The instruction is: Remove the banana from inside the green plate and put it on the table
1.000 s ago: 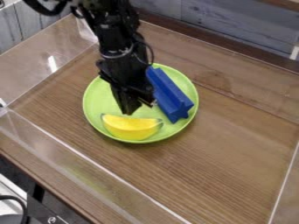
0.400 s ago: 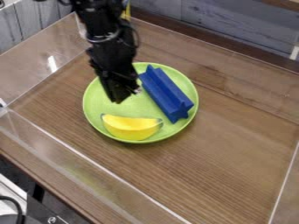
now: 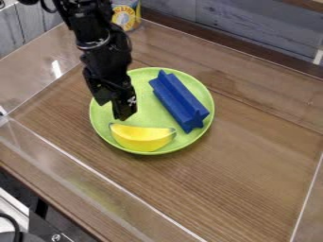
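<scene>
The banana (image 3: 142, 138) is short, yellow and curved, and lies at the near edge inside the green plate (image 3: 154, 117). My gripper (image 3: 112, 104) points straight down over the plate's left part, up and to the left of the banana and apart from it. Its fingers stand a little apart and hold nothing, so it reads as open. The plate rests on the brown wood-grain table (image 3: 240, 180).
A long blue block (image 3: 180, 101) lies in the right half of the plate. Clear acrylic walls (image 3: 38, 57) run around the table's edges. A yellow object (image 3: 124, 15) shows at the back behind the arm.
My gripper has moved left across the plate, away from the blue block, and its fingers now look parted. Banana, block and plate have not shifted.
</scene>
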`<state>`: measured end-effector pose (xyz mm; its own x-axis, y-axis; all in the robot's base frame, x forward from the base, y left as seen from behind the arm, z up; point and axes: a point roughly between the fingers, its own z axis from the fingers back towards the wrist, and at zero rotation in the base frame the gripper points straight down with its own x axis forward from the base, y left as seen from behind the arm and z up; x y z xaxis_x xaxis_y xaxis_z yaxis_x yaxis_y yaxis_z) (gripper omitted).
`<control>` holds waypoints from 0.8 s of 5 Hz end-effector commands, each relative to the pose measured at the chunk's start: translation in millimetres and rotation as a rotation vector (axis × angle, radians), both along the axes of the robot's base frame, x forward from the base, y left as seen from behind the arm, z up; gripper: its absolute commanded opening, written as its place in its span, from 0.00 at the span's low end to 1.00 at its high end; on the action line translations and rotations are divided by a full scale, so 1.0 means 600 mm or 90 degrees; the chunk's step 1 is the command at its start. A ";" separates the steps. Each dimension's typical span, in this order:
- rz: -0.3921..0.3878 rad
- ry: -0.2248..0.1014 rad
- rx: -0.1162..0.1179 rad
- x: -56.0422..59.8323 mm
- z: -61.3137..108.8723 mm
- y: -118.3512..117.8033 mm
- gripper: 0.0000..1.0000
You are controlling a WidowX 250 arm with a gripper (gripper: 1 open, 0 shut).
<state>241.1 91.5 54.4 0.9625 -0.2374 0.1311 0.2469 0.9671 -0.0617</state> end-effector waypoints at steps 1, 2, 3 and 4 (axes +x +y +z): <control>-0.036 -0.026 0.009 0.017 0.010 0.010 1.00; -0.076 -0.028 0.007 0.018 0.024 0.016 1.00; -0.125 -0.032 0.008 0.016 0.039 0.021 1.00; -0.134 -0.035 0.011 -0.003 0.034 0.004 1.00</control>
